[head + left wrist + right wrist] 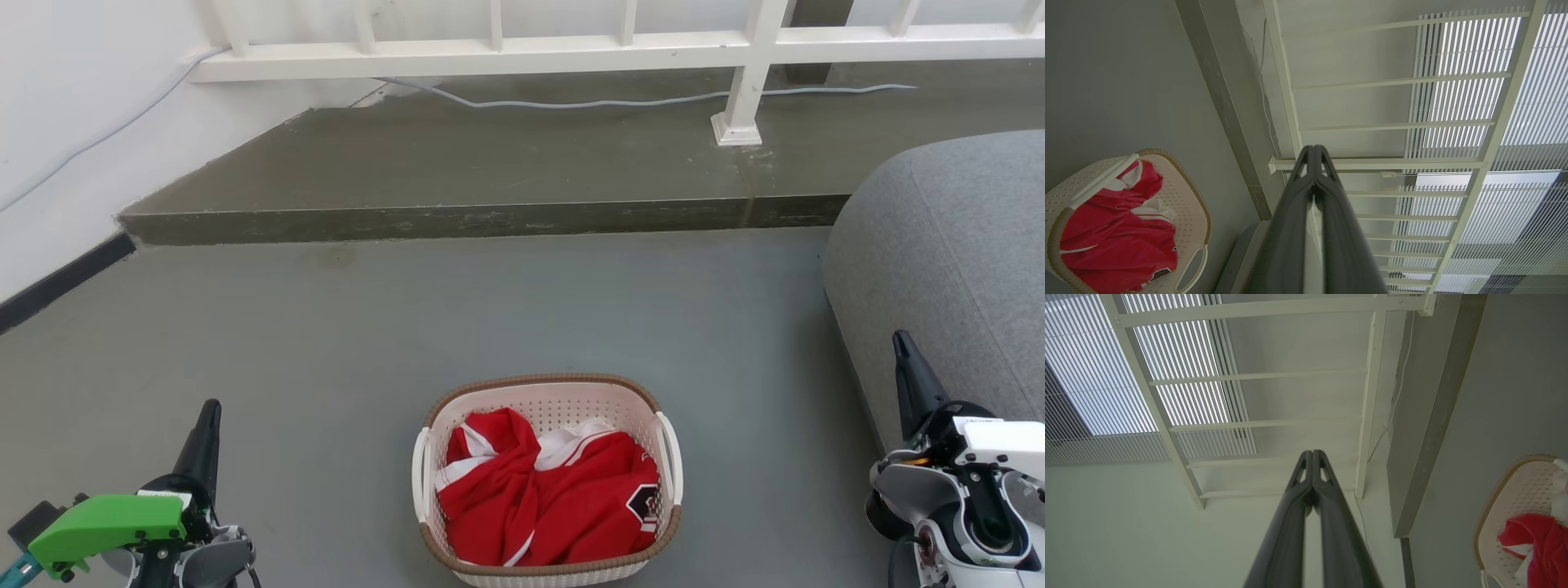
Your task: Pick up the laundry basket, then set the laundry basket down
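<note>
Both clenched and empty, left end effector (pixel 209 418) and right end effector (pixel 904 349) flank the laundry basket (pixel 552 402) on the floor (pixel 326 327), probably one per side handle.

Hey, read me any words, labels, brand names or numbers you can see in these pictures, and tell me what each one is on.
No text can be read in these views.
On the red garment in the laundry basket, a black-and-white patch: partly lost in the folds, no letters legible.
On the white housing behind the right claw, a strip of small print: too small to read.
</note>
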Available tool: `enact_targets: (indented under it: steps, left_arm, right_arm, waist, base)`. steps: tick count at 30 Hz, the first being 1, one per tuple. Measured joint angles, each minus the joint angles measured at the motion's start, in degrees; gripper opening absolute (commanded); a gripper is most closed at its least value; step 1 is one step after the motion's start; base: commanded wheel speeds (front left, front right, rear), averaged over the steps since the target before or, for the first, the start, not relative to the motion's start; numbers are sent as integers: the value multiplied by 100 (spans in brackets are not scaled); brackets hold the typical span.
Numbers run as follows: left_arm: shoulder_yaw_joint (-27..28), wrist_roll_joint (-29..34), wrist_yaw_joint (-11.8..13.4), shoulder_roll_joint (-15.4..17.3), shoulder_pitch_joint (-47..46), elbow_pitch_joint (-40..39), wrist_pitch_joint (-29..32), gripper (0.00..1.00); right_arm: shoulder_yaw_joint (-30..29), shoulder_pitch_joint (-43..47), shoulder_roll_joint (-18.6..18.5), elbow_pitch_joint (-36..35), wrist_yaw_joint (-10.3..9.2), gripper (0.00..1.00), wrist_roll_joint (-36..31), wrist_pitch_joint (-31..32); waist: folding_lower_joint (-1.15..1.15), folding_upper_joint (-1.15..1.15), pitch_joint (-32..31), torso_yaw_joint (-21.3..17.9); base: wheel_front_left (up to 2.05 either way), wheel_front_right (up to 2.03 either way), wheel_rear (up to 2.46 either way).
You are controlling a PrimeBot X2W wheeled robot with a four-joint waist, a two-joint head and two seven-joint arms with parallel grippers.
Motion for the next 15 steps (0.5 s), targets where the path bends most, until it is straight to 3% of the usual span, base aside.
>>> enact_targets:
  steps: [15]
  left_arm:
    - [5,0,0,-3,-1,-1,0,0]
  right_arm:
    - [-5,-1,2,-1,0,0,0,1]
  waist:
    - [0,0,1,0]
  base:
    - [0,0,0]
